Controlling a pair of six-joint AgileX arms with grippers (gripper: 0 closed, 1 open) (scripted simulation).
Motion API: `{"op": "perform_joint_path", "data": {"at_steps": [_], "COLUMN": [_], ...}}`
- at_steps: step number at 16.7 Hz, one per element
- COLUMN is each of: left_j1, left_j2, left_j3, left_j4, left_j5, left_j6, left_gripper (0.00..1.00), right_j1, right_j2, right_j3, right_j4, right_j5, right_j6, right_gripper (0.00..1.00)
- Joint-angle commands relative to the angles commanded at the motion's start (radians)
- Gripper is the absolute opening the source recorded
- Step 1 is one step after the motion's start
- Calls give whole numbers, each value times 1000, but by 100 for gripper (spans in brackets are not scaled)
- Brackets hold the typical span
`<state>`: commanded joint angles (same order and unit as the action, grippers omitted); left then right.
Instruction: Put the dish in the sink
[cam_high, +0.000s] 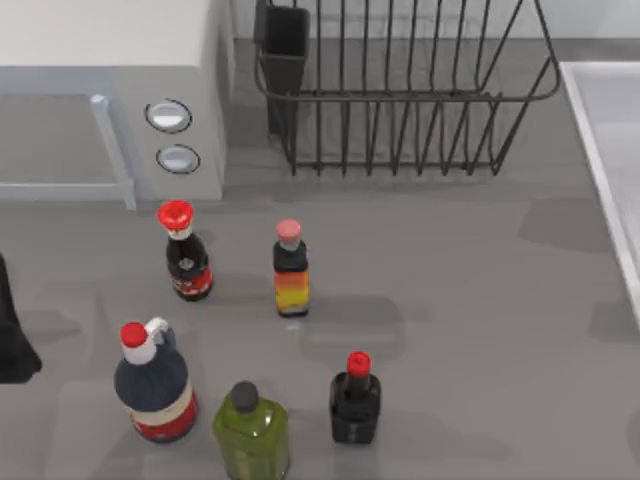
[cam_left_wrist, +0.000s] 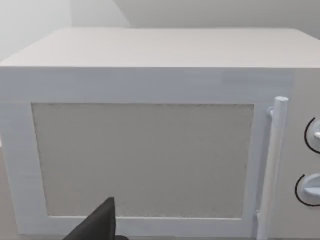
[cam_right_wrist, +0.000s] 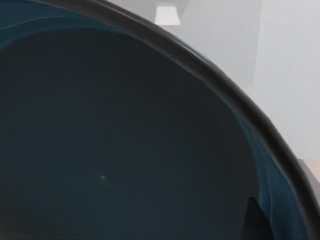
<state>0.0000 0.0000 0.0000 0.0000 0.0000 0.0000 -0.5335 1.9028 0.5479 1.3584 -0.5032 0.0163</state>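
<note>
Five bottles: standing on the bench (cam_high: 480, 300) in front of the microwave (cam_high: 110, 100), all upright and apart from one another.
Bottle row nearest the microwave: a red-capped dark bottle (cam_high: 186, 255) and, beside it on the side away from the microwave door, a pink-capped bottle with an orange label (cam_high: 291, 270).
Bottle row farther from the microwave: a big dark jug with a red cap (cam_high: 155, 385), a green bottle (cam_high: 251, 430) and a small black bottle with a red cap (cam_high: 355, 398).
Dish rack (cam_high: 400, 90): black wire, just beside the microwave on its dial side.
Sink (cam_high: 620, 130): pale basin with a raised rim, well apart from the microwave, past the dish rack at the bench's right edge.
Dish (cam_right_wrist: 125, 140): I see its dark blue hollow and rim very close to the right wrist camera; I cannot place it relative to the microwave.
Right claw: I cannot tell its state.
Left claw (cam_left_wrist: 97, 225): idle, low in front of the microwave door and facing it; I cannot tell its state.
</note>
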Motion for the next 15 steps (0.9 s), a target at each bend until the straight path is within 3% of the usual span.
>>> {"op": "perform_joint_path", "data": {"at_steps": [6,12,15], "left_j1": [0,0,0], "left_j2": [0,0,0], "left_j3": [0,0,0], "left_j4": [0,0,0], "left_j5": [0,0,0], "left_j6": [0,0,0], "left_gripper": [100,100,100], "right_j1": [4,6,6], "right_j2": [280,314,314], "right_j3": [-52,-59,-59], "right_j4": [339,376,376], "right_j5": [9,11,11], "right_j6": [-2,-2,-2], "right_gripper": [0,0,23]}}
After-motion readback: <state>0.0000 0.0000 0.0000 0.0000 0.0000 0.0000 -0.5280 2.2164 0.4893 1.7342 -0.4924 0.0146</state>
